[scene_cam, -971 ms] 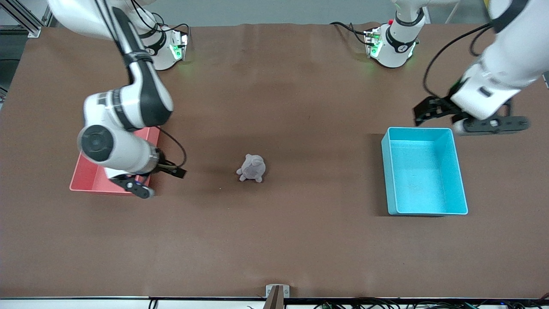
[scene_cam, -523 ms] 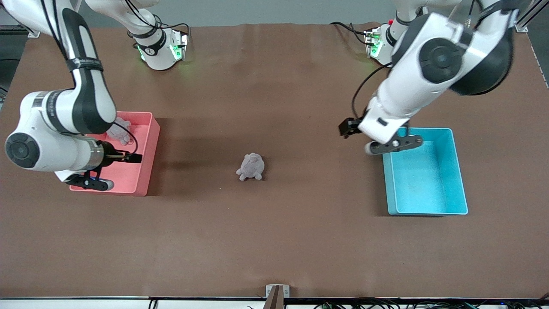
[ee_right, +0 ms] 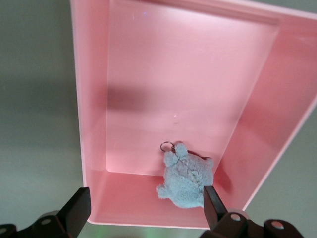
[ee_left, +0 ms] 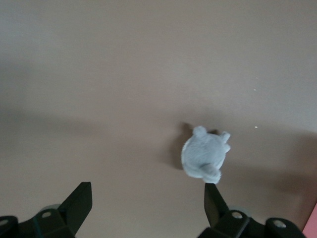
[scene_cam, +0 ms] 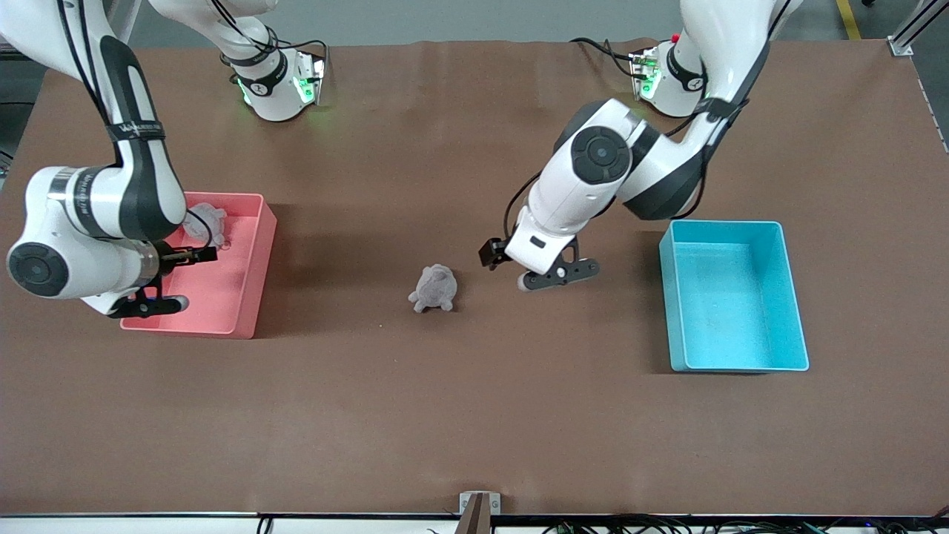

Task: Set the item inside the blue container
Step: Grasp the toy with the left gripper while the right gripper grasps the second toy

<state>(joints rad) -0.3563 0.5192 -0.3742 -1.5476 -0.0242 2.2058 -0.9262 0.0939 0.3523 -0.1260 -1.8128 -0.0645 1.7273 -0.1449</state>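
Hovering left hand spread, beside plush

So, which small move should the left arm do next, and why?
Probably shift the left gripper sideways until it is over the plush toy, then lower it. Its fingers are open, the toy lies on the table off to one side of it, and the blue container holds nothing.

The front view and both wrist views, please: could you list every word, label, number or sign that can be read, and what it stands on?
No text can be read.
Right arm: small lettering on a black band, too small to read.
Blue container, pink bin, the plush toy on the table and the plush toy in the pink bin: no markings show.
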